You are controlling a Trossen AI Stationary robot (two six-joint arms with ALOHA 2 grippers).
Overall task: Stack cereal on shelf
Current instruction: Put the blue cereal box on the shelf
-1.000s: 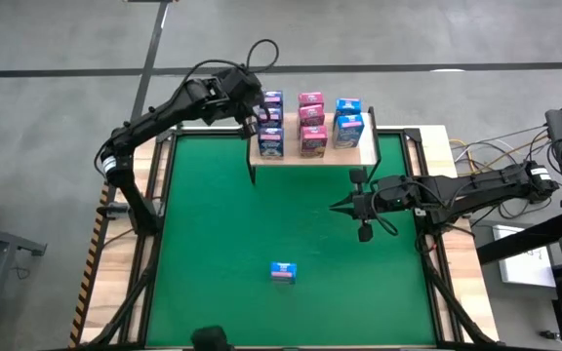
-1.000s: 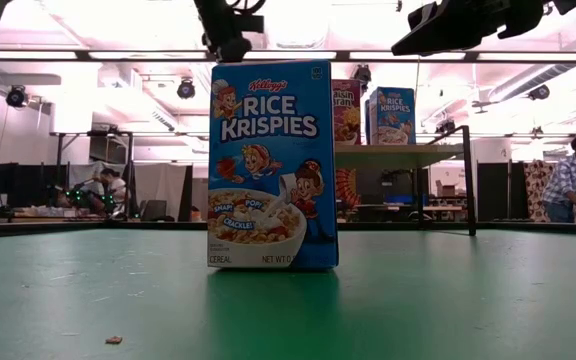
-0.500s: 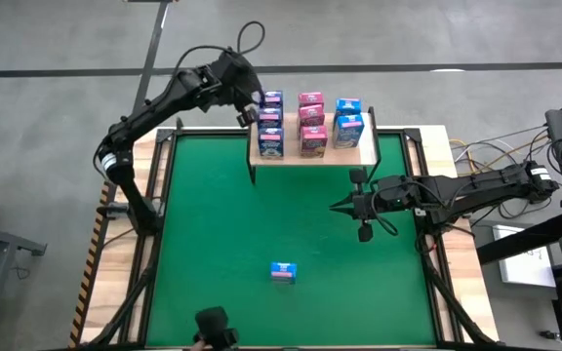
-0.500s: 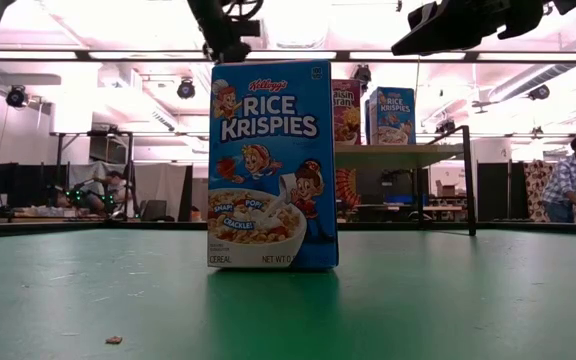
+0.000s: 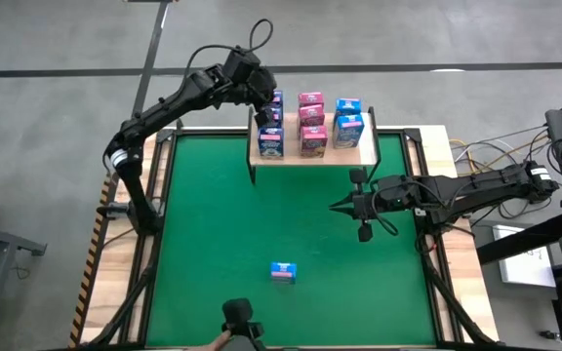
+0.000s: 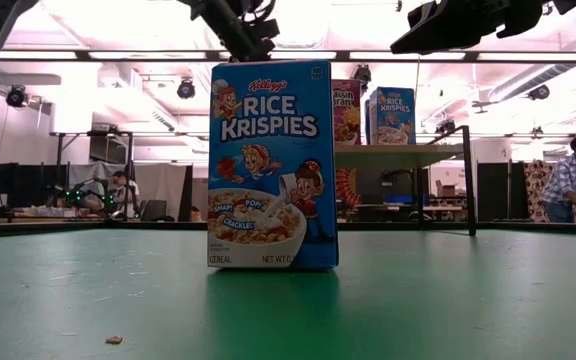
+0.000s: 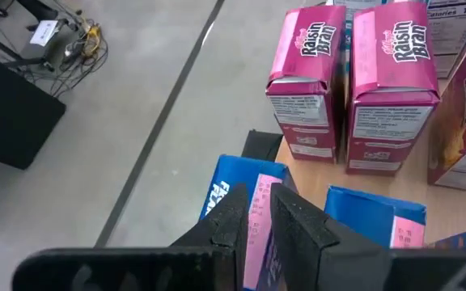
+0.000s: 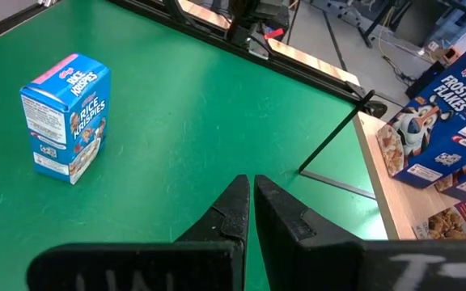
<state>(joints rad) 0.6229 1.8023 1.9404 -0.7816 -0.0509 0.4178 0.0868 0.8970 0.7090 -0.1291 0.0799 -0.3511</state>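
Observation:
The shelf (image 5: 361, 156), a small wooden board on black legs, stands at the green table's far edge. Several cereal boxes stand on it in three rows: blue at the left (image 5: 271, 142), pink Raisin Bran (image 5: 311, 117) in the middle, light blue (image 5: 347, 125) at the right. One Rice Krispies box (image 5: 282, 272) stands upright on the green table, near its front. My left gripper (image 5: 264, 106) is shut at the shelf's far left corner, its tips over the pink top of a blue box (image 7: 231, 190). My right gripper (image 5: 336, 206) hangs shut above the table's right half. My left gripper comes slanting down from the shelf's left side. Its fingertips (image 7: 290, 214) lie over the pink top edge (image 7: 263, 184) of the far blue box in the left row. I cannot tell whether they touch it. The box stands on the shelf.
A person (image 6: 571, 180) stands in the room beyond the table's far right. Black frame rails (image 5: 156, 224) run along the table's sides. A dark object (image 5: 241, 318) shows at the table's near edge. Open green surface lies between the shelf and the Rice Krispies box.
My left gripper has swung from beside the shelf's left edge to the right and a little toward the table's far edge, turning its wrist toward the far box of the left row. The boxes on the shelf have stayed where they were.

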